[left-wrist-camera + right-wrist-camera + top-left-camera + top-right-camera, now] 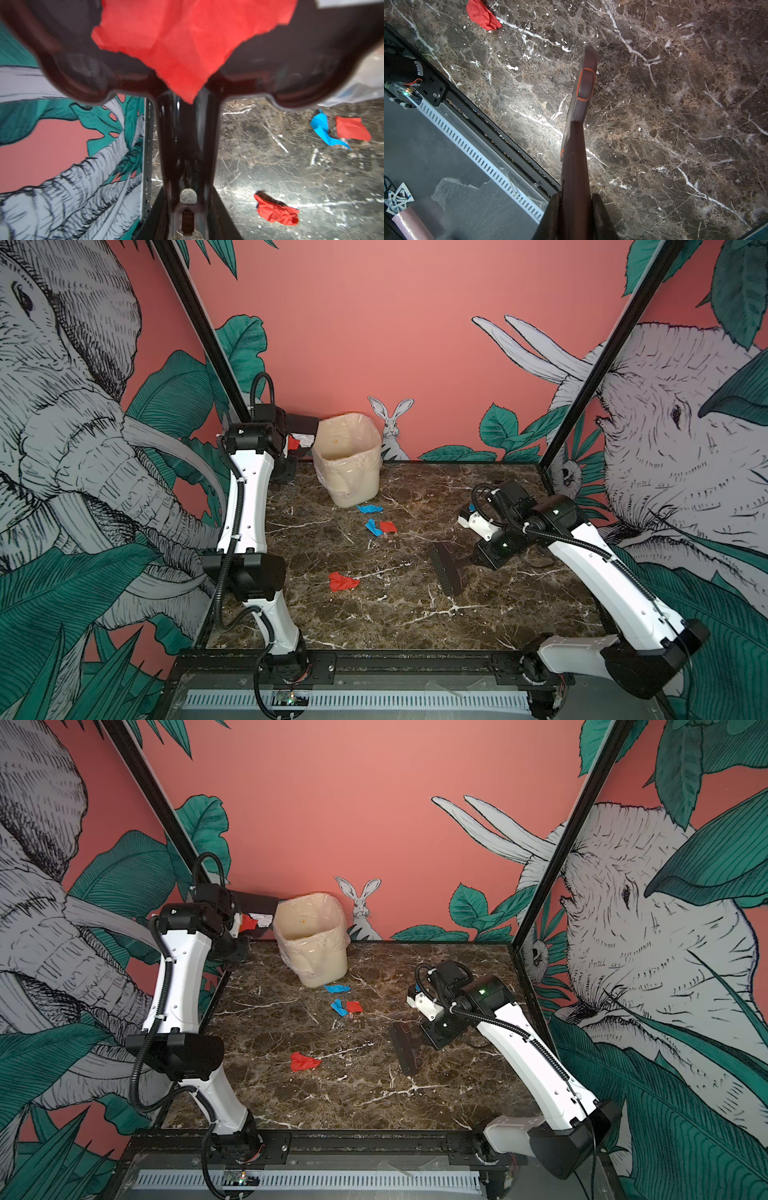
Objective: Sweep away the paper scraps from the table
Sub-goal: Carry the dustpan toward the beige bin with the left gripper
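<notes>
Of the paper scraps, four lie loose on the table in both top views. A blue strip sits just in front of the bin. A little nearer the camera, a second blue piece lies just beside a flat red piece. A crumpled red wad lies alone, left of the table's middle.

Another red scrap lies inside the black dustpan, with a white scrap next to it. The dustpan hangs above the table's far left corner, its front edge close beside the bin's rim. The left gripper holds the dustpan by its handle, jaws narrow around it.

On the right side, the right gripper is clamped tight on the handle of a dark brush. The brush head is low over the table, well apart from every loose scrap. Whether its bristles touch the surface cannot be told.
</notes>
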`<move>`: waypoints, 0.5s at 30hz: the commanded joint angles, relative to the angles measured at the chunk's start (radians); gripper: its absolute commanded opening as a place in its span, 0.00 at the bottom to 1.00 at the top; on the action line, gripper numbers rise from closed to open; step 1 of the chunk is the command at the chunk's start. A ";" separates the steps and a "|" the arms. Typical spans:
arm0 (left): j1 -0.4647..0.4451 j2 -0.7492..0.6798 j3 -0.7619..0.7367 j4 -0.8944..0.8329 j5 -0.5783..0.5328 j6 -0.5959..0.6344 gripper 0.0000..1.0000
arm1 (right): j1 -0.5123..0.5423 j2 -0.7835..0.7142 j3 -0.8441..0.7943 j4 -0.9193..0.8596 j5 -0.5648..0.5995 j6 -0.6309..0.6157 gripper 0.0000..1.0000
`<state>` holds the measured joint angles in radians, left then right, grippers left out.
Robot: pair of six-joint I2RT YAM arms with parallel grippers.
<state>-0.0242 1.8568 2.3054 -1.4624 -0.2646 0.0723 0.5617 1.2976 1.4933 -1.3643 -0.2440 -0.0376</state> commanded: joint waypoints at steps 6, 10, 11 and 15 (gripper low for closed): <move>-0.057 0.069 0.100 -0.032 -0.133 0.045 0.00 | -0.003 0.020 0.038 -0.012 -0.030 0.001 0.00; -0.083 0.099 0.116 -0.030 -0.173 0.062 0.00 | -0.003 0.029 0.044 -0.015 -0.035 0.005 0.00; -0.089 0.105 0.121 -0.029 -0.182 0.068 0.00 | -0.003 0.030 0.045 -0.015 -0.037 0.007 0.00; -0.098 0.114 0.135 -0.024 -0.209 0.084 0.00 | -0.003 0.035 0.053 -0.025 -0.038 0.007 0.00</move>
<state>-0.1162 1.9888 2.4012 -1.4727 -0.4236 0.1337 0.5617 1.3308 1.5047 -1.3727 -0.2596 -0.0315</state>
